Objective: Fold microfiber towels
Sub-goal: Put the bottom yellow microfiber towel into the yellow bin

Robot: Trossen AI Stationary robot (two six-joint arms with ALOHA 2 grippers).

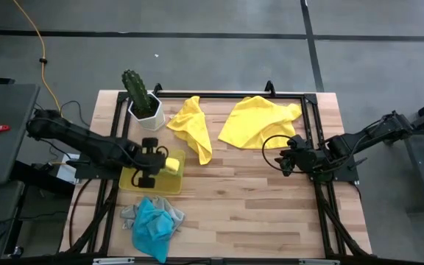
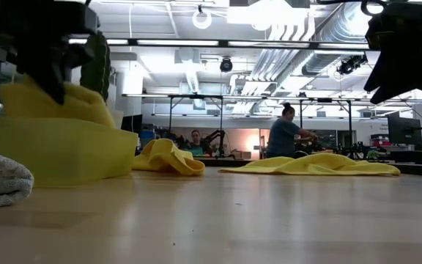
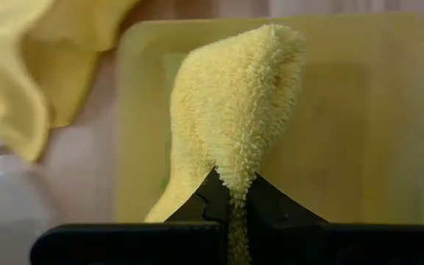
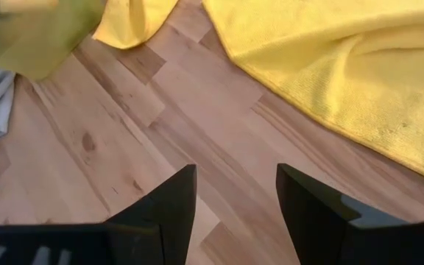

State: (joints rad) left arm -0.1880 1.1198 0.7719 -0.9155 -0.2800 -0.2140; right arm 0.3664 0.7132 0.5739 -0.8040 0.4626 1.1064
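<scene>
While the wooden surface (image 1: pixel 256 199) carries three loose heaps, the largest yellow towel (image 1: pixel 260 121) lies spread at the far edge, just beyond the right pincer (image 1: pixel 283 160), whose fingers stand apart and empty above bare wood; that arm is plainly the nearer. A crumpled yellow towel (image 1: pixel 191 126) sits nearer the middle, and the turquoise towel (image 1: pixel 153 224) lies on a grey one near the front edge. The left pincer (image 3: pixel 232 210) is clamped on a small folded yellow towel (image 3: pixel 234 110) directly over the yellow tray (image 1: pixel 132 184).
</scene>
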